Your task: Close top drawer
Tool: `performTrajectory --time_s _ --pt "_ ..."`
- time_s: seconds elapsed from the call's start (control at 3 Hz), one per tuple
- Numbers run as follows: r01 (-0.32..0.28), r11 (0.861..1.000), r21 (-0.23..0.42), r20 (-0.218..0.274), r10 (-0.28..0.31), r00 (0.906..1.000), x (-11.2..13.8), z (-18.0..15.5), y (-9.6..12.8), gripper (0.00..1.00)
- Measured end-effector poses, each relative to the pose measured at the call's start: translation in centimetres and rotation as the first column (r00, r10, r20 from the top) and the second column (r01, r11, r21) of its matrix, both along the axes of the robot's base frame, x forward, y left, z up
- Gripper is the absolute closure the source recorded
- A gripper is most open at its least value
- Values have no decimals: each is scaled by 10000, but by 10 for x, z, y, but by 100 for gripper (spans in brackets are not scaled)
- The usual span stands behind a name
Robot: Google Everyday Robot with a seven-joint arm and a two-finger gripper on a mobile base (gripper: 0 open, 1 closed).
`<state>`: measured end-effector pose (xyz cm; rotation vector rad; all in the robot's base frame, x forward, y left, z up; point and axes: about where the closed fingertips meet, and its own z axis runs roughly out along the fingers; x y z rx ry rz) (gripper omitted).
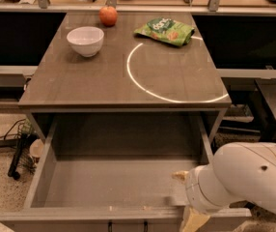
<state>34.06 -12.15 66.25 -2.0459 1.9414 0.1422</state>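
Observation:
The top drawer (114,182) is a wide grey wooden drawer, pulled far out from under the table toward the camera, and it is empty inside. Its front panel (80,219) runs along the bottom edge of the view, with the dark pull handle (126,225) just showing at its centre. My gripper (190,210) is at the drawer's front right corner, against the front panel, at the end of the white arm (246,182). The arm hides most of the gripper and that corner of the drawer.
The grey table top (80,81) above the drawer carries a white bowl (85,40), a red apple (108,15) and a green snack bag (165,31). Cables and a dark stand (20,151) lie on the floor to the left. A dark bench (273,105) stands to the right.

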Motion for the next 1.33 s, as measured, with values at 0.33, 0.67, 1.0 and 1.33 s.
performTrajectory --time_s 0.33,0.67,1.0,1.33 --pt "-144 9994 299 200 138 9997 15 0 19 61" --pt "-144 9994 299 200 138 9997 15 0 19 85" --pt "-313 9981 523 551 284 9981 33 8 35 100" --pt "-314 9981 523 553 285 9981 34 8 33 100"
